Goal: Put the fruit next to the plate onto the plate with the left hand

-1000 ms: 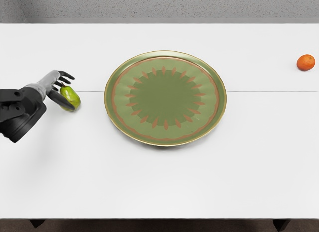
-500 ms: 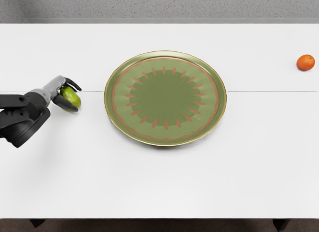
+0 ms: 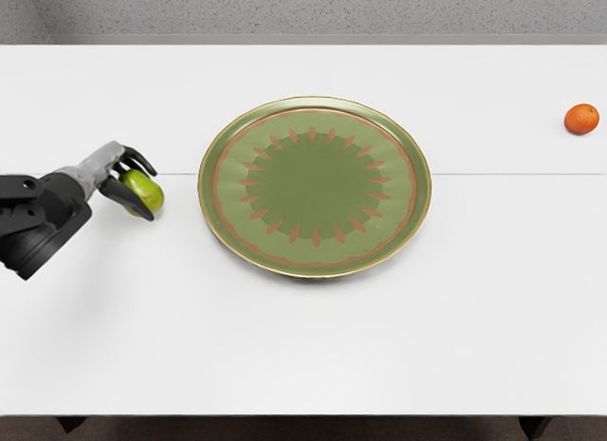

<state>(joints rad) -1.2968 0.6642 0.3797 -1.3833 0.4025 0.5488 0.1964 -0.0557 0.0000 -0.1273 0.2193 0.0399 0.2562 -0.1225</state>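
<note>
Two fruits lie on the white worktop (image 3: 303, 346), but only one is next to the plate (image 3: 214, 223). That is the small green fruit (image 3: 147, 189) just off the plate's left rim. The orange fruit (image 3: 581, 119) sits well apart near the far right edge, so I would judge the green fruit to be the one the task means.

The left robot hand (image 3: 121, 178) reaches in from the left edge with its dark fingers (image 3: 140, 160) curled over the top and far side of the green fruit. The thumb is tucked under the near side, so the hand is closed around the fruit in a wrapping hold. That grip makes sense for something round and smooth that would roll away from a light pinch. The arm comes in low and nearly level, which suits a short sideways carry to the plate rather than a high lift. I cannot tell whether the fruit is clear of the worktop or still resting on it. The right arm is out of sight.

A second ago the fingers stood spread above the fruit. Half a second ago they had closed on it. Now the hand and fruit together sit a little nearer the plate and slightly lower in view. The fruit is still outside the rim, so the carry looks barely begun. The plate and the orange fruit have not moved.
</note>
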